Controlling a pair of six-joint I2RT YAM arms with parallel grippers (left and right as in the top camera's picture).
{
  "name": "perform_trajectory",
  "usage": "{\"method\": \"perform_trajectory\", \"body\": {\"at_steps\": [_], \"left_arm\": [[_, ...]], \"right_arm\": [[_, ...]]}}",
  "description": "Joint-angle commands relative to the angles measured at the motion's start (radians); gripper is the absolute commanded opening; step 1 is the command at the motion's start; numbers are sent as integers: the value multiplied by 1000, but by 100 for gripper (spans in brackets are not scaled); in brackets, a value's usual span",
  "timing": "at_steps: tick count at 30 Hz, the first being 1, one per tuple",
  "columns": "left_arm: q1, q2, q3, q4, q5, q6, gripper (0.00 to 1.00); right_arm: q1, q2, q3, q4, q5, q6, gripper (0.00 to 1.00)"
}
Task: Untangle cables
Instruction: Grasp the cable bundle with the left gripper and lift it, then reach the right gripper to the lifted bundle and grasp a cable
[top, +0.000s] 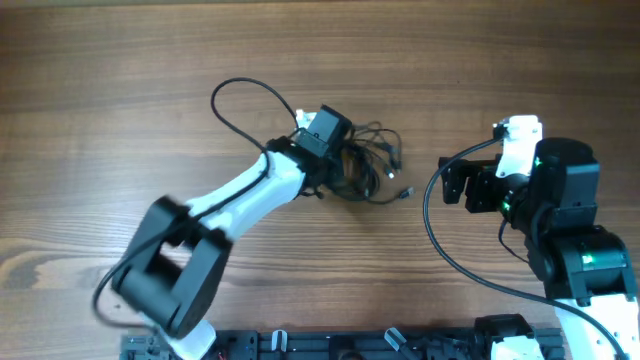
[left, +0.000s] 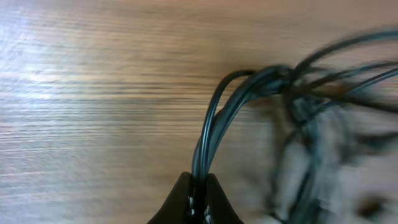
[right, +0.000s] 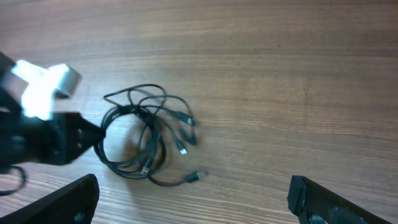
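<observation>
The cables (top: 368, 165) are thin black cords with small plugs, lying in a loose tangle at the middle of the table; they also show in the right wrist view (right: 144, 134). My left gripper (top: 338, 160) is at the tangle's left side. In the left wrist view it (left: 199, 186) is shut on a bundle of several cords (left: 214, 124) that runs up and right into the blurred tangle. My right gripper (top: 458, 180) is wide open and empty, to the right of the cables; its two fingers (right: 193, 196) frame bare table near a loose plug end (right: 198, 177).
A thicker black arm cable (top: 235, 100) loops behind the left arm. Another arm cable (top: 450, 250) arcs in front of the right arm. Bare wood table (top: 120, 120) lies all around; a rail runs along the front edge (top: 330, 345).
</observation>
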Motion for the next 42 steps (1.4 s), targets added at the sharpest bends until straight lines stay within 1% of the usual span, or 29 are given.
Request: {"method": "perform_trajectory", "body": {"at_steps": [1,5,9,12,16,22,27,30,32,34,35,37,40,42], "left_arm": [[44,-145,6,-5,243,5,4],[125,-220,6,-14,417,5,4],[206,-246,6,-10,582,4,4],[260,-246,6,-3,730,4,4],[280,-246,6,23,854,4,4],[279,-246,6,153,1058,3,4],[279,-246,6,158,1076,3,4],[279,-246,6,163,1113,3,4],[278,-246,6,163,1119,3,4],[276,-246,6,166,1119,4,4],[275,-246,6,168,1118,4,4],[275,-246,6,174,1118,4,4],[275,-246,6,177,1110,4,4],[275,-246,6,177,1110,4,4]], "right_arm": [[5,34,21,1,-72,13,100],[5,80,21,-12,-127,13,100],[5,136,21,-21,-188,13,100],[5,184,21,-19,-283,13,100],[5,245,21,-14,-377,14,100],[5,314,21,5,-454,15,100],[5,318,21,32,-453,44,99],[5,318,21,61,-453,106,97],[5,318,21,83,-453,160,93],[5,318,21,98,-460,216,83],[5,318,21,101,-472,233,80],[5,318,21,103,-512,270,79],[5,318,21,95,-565,317,71],[5,318,21,77,-565,375,69]]}}
